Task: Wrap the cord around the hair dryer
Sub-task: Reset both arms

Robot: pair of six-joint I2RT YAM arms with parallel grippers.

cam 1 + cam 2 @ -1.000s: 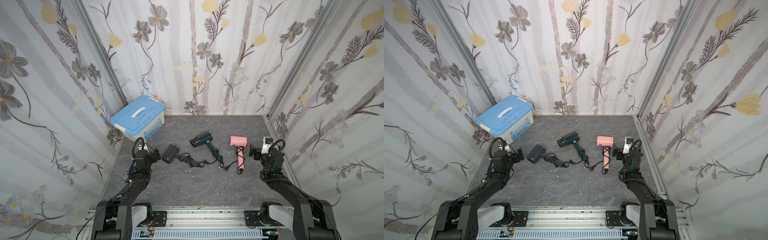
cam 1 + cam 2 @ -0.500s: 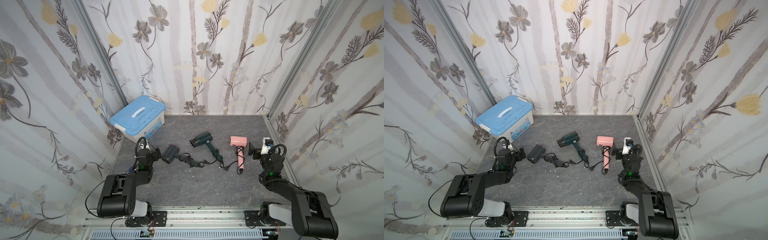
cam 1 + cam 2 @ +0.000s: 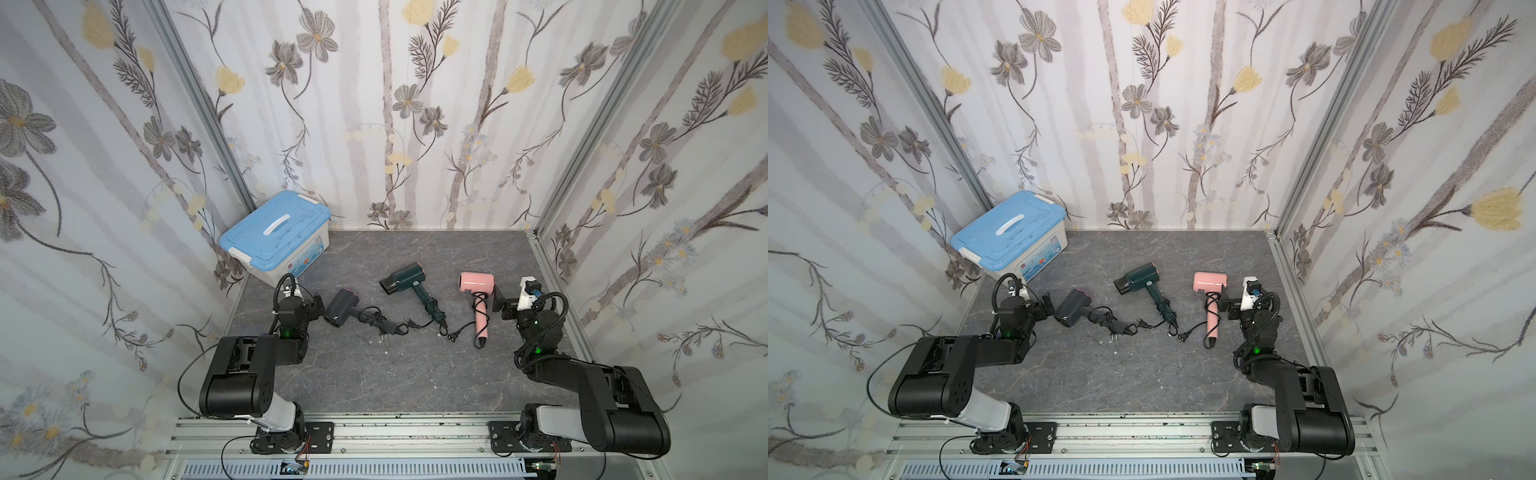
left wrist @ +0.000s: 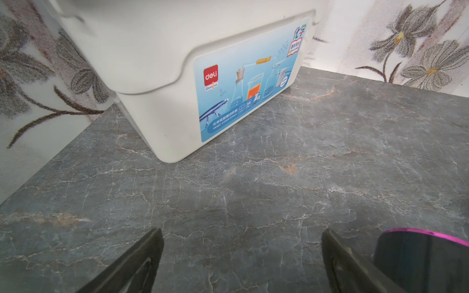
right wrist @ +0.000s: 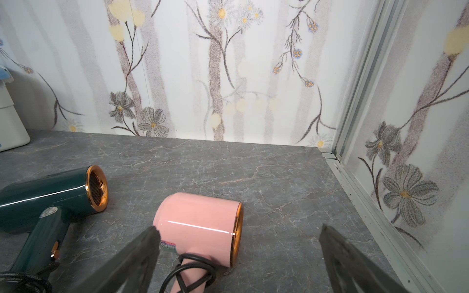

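Three hair dryers lie in a row on the grey stone floor in both top views: a dark grey one [image 3: 340,308] with a magenta ring, a dark green one [image 3: 405,282], and a pink one [image 3: 478,286]. Black cord [image 3: 480,302] loops round the pink handle, and its plug [image 3: 453,336] lies loose. The grey dryer's cord [image 3: 374,319] is bunched at its handle. My left gripper [image 3: 315,305] stands open just left of the grey dryer [image 4: 421,253], with nothing between its fingers. My right gripper [image 5: 238,228] is open too, right beside the pink dryer [image 5: 198,220], not touching it.
A white storage box with a blue lid [image 3: 276,239] stands in the back left corner, close ahead of the left gripper [image 4: 242,232]. Flowered walls close three sides. An aluminium rail [image 3: 557,299] runs along the right edge, near the right gripper [image 3: 500,301].
Both arms have moved their elbows forward, while the grippers stay near the same spots. The dryers and cords have not moved.
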